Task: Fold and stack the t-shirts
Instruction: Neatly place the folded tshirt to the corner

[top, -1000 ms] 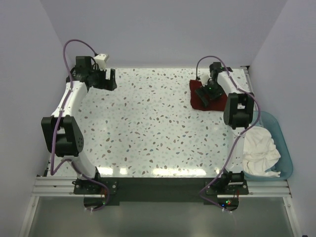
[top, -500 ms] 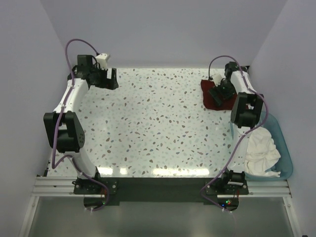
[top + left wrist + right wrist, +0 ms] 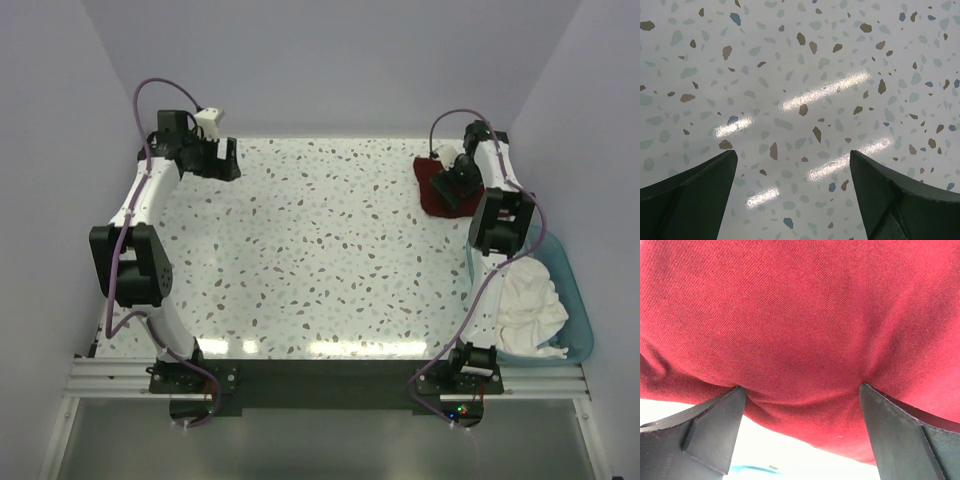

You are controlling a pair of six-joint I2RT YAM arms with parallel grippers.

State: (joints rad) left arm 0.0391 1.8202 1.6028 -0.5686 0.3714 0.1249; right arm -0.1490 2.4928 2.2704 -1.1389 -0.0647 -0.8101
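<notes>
The maroon t-shirt (image 3: pixel 431 188) lies bunched and folded small at the far right of the table. My right gripper (image 3: pixel 455 180) presses down on it with its jaws wide apart. In the right wrist view the red cloth (image 3: pixel 800 310) fills the frame and bulges between the spread fingers of my right gripper (image 3: pixel 800 392). The white t-shirt (image 3: pixel 527 300) lies crumpled in the light blue tub (image 3: pixel 578 300) at the near right. My left gripper (image 3: pixel 226 160) is open and empty over bare table at the far left, also in the left wrist view (image 3: pixel 792 167).
The speckled tabletop (image 3: pixel 310 250) spreads between the arms. The tub stands off the table's right edge beside the right arm's base. Pale walls close in the back and both sides. Purple cables loop above both arms.
My right gripper has moved to the right towards the back right corner, and the maroon shirt has slid with it. My left arm shifted slightly and then stayed still.
</notes>
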